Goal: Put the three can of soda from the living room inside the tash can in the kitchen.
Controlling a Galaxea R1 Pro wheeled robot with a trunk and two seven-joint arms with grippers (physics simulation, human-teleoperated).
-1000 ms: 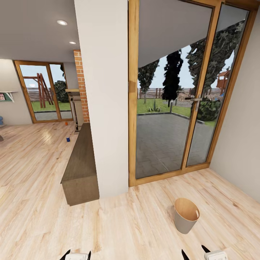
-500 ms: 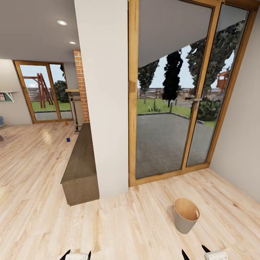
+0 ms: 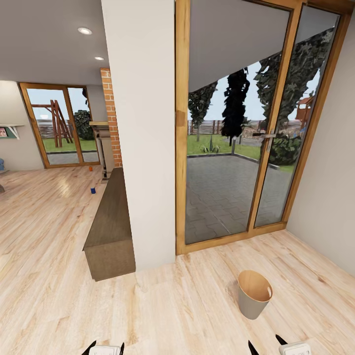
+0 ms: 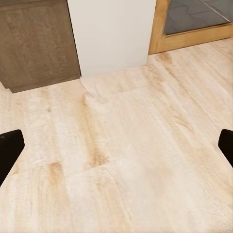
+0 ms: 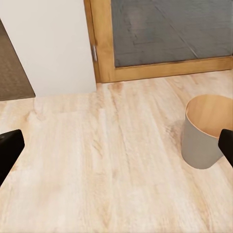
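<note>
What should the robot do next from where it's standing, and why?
Probably turn left and drive toward the far room. Both grippers, left and right, are open and empty, the grey tapered bin with the wood-coloured inside stands empty, and a small dark blue can and a small orange can sit on the distant wooden floor.

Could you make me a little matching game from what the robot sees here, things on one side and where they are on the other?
Things:
1. tash can
2. blue can of soda
3. orange can of soda
4. low brown cabinet

Places:
A. far back, near the distant glass door
B. against the white pillar
C. on the floor beside the cabinet's far end
D. close by, before the big glass door

Pairs: 1-D, 2-C, 3-A, 4-B
</note>
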